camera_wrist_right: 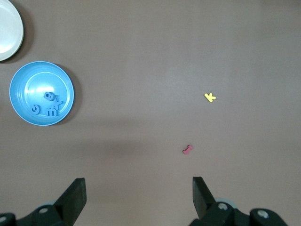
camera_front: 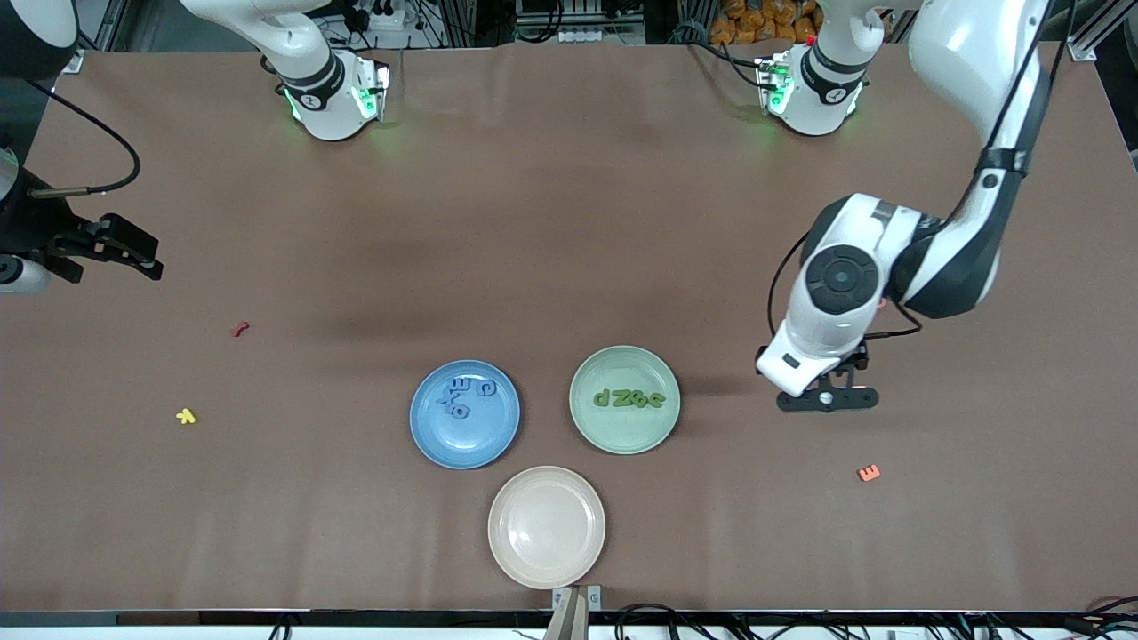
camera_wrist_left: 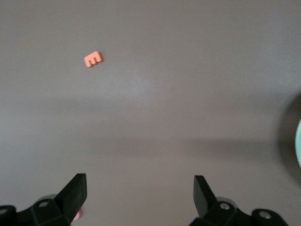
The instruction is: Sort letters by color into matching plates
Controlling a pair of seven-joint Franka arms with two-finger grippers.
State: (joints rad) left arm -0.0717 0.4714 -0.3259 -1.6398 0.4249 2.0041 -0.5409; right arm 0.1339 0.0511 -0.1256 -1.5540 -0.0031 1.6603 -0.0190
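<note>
While green letters (camera_front: 629, 399) read "dZ6c" — blue ones (camera_front: 462, 396) unclear.

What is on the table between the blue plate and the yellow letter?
Nothing: between the blue plate and the yellow letter there is only bare brown table, as the front view shows.

Blue letters (camera_front: 462, 396) fill the blue plate (camera_front: 465, 444), green letters (camera_front: 629, 399) the mint-green plate (camera_front: 625, 436) (brown table (camera_front: 569, 222)).

We see the left gripper (camera_wrist_left: 140, 195) with its fingers spread wide over bare brown table (camera_wrist_left: 188, 94). An orange letter (camera_wrist_left: 92, 59) lies well ahead of it, and a pale green plate (camera_wrist_left: 298, 148) edge shows off to one side.
</note>
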